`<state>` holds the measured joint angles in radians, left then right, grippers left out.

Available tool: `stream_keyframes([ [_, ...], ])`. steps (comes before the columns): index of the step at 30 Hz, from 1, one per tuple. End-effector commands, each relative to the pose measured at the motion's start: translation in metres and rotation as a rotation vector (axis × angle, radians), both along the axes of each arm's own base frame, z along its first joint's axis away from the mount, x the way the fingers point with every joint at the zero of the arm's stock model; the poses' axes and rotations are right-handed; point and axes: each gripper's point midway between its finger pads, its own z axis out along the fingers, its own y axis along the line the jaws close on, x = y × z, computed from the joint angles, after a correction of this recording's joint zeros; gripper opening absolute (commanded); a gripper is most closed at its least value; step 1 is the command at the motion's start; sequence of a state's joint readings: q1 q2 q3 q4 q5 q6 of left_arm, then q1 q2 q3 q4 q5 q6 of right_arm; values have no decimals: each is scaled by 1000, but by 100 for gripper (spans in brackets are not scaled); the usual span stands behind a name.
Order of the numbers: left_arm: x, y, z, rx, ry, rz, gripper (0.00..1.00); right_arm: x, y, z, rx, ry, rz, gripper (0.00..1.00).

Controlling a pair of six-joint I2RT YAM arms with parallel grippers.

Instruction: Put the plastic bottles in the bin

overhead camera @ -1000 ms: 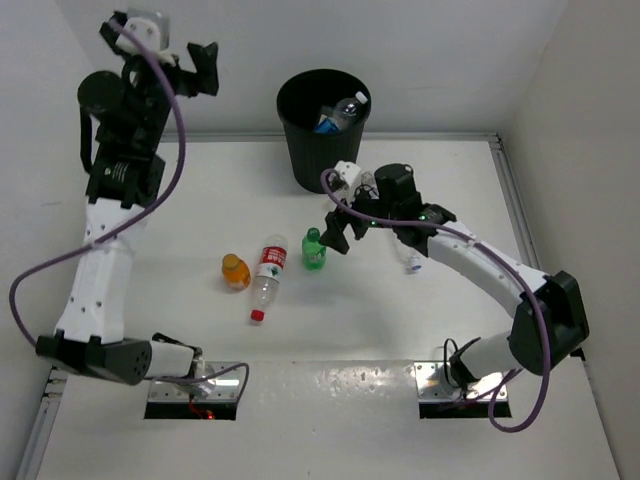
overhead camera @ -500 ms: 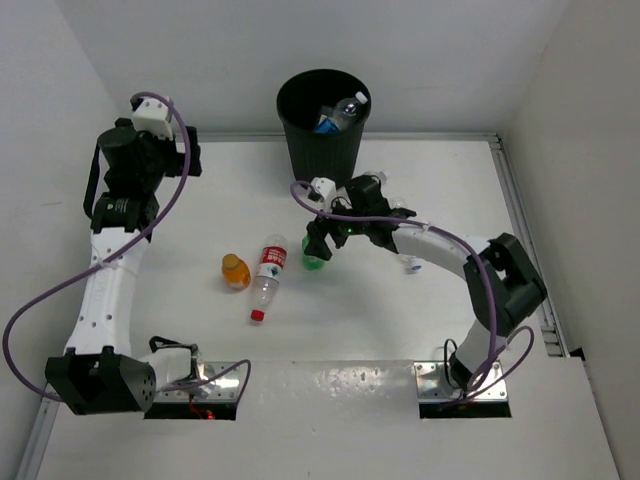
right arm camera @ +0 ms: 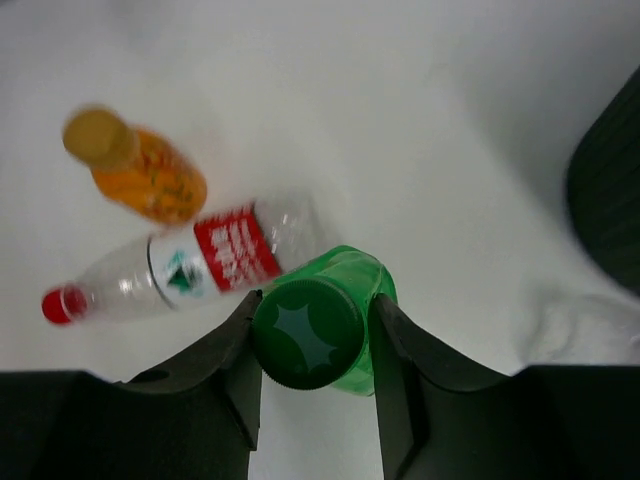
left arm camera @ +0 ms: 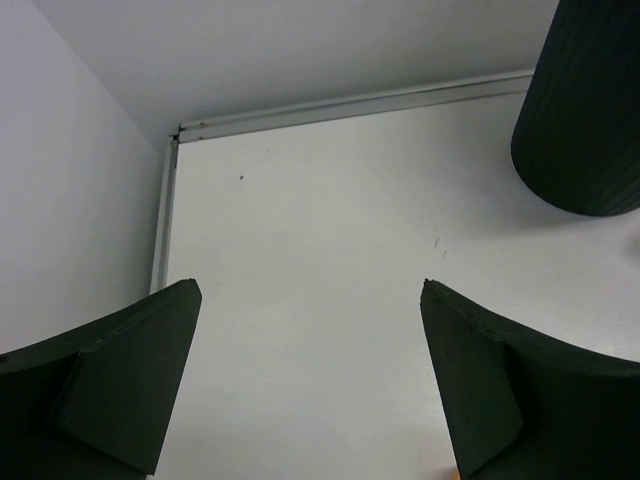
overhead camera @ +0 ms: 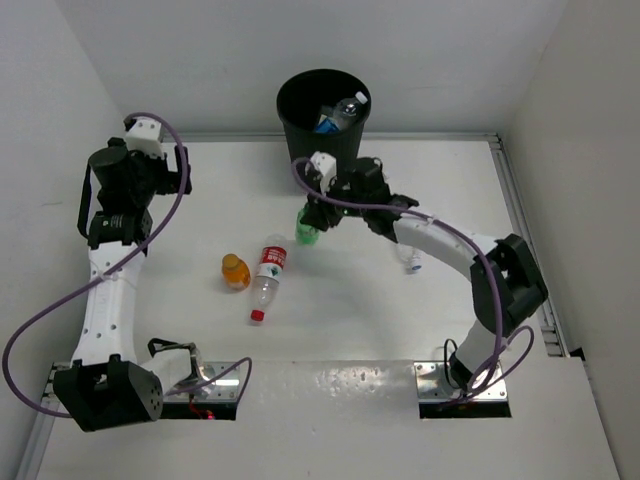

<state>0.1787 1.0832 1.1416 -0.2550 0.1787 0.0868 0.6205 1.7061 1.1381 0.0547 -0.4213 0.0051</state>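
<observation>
The bin (overhead camera: 320,162) stood at the middle of the tabletop's far edge, against the back wall. Inside it lay at least one clear bottle with a blue label (overhead camera: 341,111); what else was in there could not be made out.

Just in front of the bin's near side, the right gripper (overhead camera: 317,216) was clamped on the green bottle (overhead camera: 307,230). The right wrist view showed its two dark fingers (right arm camera: 222,365) pressed against either side of the bottle's neck, just below the green cap. Whether the bottle's base touched the surface could not be told.

The left gripper (left arm camera: 308,300) hung near the far-left corner with its jaws spread wide and nothing between them.

Toward the left of centre, the orange bottle (overhead camera: 235,271) stood just beside the lying red-labelled clear bottle (overhead camera: 266,276), the clear one with its red cap pointing at the near edge. Another small bottle (overhead camera: 411,262) lay right of centre, partly hidden under the right arm.

The tabletop (overhead camera: 350,320) was plain white with a metal strip along its far and right edges, and white walls closed it in on three sides. Open room lay along the near half and between the bottles and the bin.
</observation>
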Motion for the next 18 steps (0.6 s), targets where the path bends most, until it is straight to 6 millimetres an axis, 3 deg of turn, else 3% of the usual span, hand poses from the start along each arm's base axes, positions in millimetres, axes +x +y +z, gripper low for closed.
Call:
stream_keyframes([
  [1,5,-3,6,17,-42,-42,99,37,-3,137,207,-235,-87,9],
  [2,5,1,0,14,-28,-33,99,51,-6,185,260,-318,-114,9],
  [3,4,1,-8,11,-12,-33,99,60,-11,198,270,-345,-151,9],
  [5,8,2,-15,-12,-8,-18,99,77,-24,254,342,-451,-207,7],
  [8,8,-2,-27,-53,6,-28,99,96,-41,301,397,-583,-281,6],
  [11,8,-9,-34,-90,15,-56,99,120,-54,335,422,-694,-346,6],
  [13,8,-10,-37,-101,17,-54,99,147,-52,310,376,-665,-365,6],
  [14,9,-13,-37,-101,18,-63,99,152,-58,321,386,-687,-378,6],
  [16,10,-15,-40,-105,27,-72,99,175,-54,294,359,-645,-378,6],
  [17,10,-15,-40,-105,27,-72,99,179,-55,295,363,-627,-385,6],
  [18,10,-14,-40,-95,26,-74,99,194,-55,280,354,-600,-380,6],
])
